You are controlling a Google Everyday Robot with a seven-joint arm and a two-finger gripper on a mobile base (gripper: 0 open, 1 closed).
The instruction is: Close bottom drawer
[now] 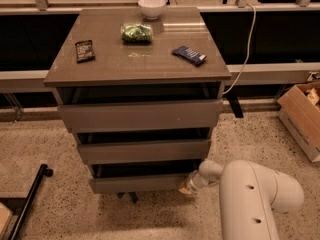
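The bottom drawer [137, 183] is the lowest and narrowest grey-brown front of the cabinet, near the floor. It stands slightly out, with a dark gap above it. My gripper [187, 188] sits at the drawer front's right end, touching or nearly touching it. The white arm [250, 199] reaches in from the lower right and leaves the gripper's fingers in view.
Middle drawer [144, 150] and top drawer [140, 115] above. On the cabinet top: a white bowl [151, 6], a green bag [136, 32], a dark packet [84, 50], a blue packet [189, 55]. Cardboard box [302, 118] at right, black bar [27, 200] on the floor at left.
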